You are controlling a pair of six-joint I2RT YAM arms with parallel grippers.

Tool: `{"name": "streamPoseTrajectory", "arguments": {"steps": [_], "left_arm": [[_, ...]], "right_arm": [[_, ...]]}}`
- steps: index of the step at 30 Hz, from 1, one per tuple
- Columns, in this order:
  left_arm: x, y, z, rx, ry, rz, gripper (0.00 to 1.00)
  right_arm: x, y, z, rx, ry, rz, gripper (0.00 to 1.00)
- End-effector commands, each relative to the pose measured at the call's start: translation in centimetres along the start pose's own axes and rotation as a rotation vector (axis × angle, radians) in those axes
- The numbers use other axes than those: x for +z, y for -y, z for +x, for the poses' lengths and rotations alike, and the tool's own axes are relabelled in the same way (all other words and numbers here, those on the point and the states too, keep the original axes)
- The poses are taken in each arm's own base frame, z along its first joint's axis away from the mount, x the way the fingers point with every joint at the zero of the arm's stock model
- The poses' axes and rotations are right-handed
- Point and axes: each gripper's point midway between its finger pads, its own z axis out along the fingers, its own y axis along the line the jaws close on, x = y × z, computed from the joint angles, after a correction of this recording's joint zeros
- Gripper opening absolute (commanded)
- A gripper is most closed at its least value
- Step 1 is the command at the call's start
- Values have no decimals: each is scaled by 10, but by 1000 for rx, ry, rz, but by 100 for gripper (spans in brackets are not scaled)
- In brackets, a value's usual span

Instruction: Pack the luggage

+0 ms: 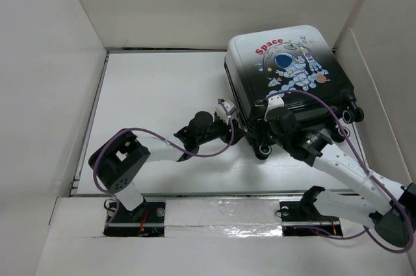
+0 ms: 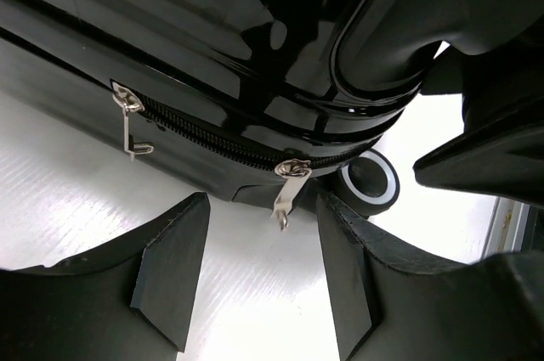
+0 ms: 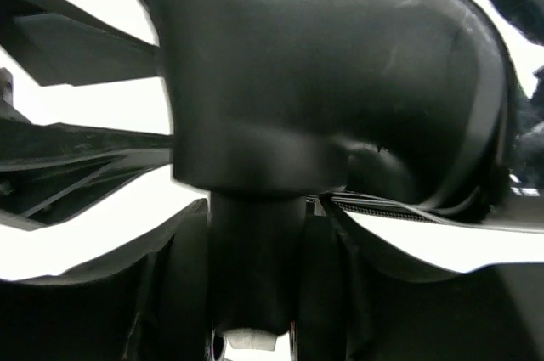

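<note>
Facing both jaws, wheeled edge of the luggage point(image 1: 286, 71)

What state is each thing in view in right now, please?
Black-to-white hard-shell suitcase: lying flat, print up, shells closed.
Left claw: open, holding nothing.
Right claw: closed on the suitcase at its near edge.
Silver zip pull: hanging free between the left claw's fingers, untouched.

small black-to-white hard-shell luggage point(image 1: 286, 75), closed, flat at far right, astronaut print up, black wheels toward the near side
</note>
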Motion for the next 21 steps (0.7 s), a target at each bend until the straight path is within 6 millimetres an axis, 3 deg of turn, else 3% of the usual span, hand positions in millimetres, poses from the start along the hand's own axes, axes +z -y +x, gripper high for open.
{"name": "streamPoseTrajectory", "arguments": {"steps": [1, 4, 7, 12, 21], "left_arm": [[7, 10, -23, 14, 57, 47, 50], [9, 10, -23, 15, 53, 50, 50], [9, 10, -23, 18, 50, 49, 51], [14, 11, -20, 38, 23, 49, 58], [36, 18, -13, 79, -24, 42, 57]], "right_arm": [[0, 1, -15, -5, 24, 8, 43], [-8, 2, -22, 12, 75, 1, 11], [-19, 5, -31, 24, 133, -7, 0], [-28, 12, -34, 21, 147, 13, 0], [-24, -1, -34, 25, 161, -52, 0]]}}
